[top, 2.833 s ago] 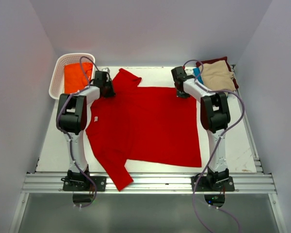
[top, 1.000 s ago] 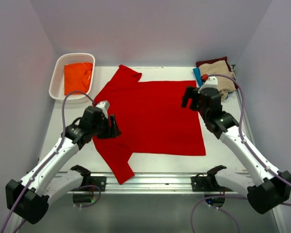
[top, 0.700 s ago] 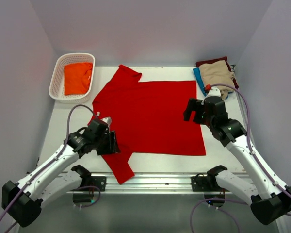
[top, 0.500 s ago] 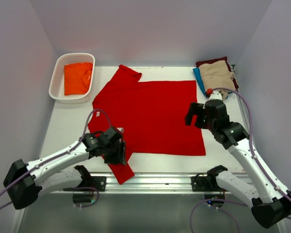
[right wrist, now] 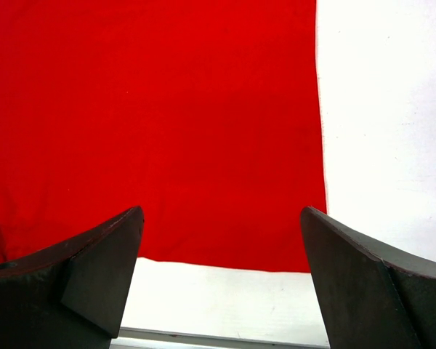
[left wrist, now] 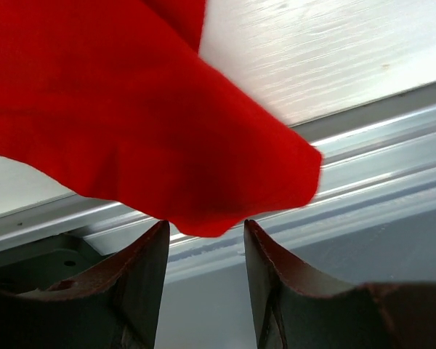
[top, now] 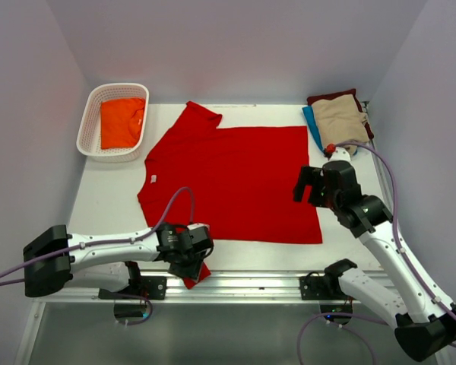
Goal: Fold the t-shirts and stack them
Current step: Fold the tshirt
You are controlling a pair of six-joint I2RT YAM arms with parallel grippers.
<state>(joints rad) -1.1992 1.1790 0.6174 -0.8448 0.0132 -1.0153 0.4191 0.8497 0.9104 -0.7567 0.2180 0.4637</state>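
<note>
Red t-shirt [top: 235, 179], soft matte knit, lies flat mid-desk [top: 99, 213]; its near sleeve tip drapes over the ribbed metal front rail [left wrist: 363, 189]. Left tool [left wrist: 202, 227]: fingers apart, sleeve tip at the gap, unclamped. Right tool [right wrist: 221, 211]: wide apart over the hem corner, bare desk beside. Slotted white basket [top: 88, 114] holds orange shirt [top: 121, 122], far left; beige-topped stack [top: 340, 118] far right.

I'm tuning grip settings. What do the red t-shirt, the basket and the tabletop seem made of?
Red t-shirt: soft matte cloth, probably cotton knit; it lies limp with slight wrinkles and no shine. Basket: white moulded plastic by its look, smooth with slotted walls. Tabletop: hard white board, faintly streaked with a slight sheen; exact material unclear.
</note>
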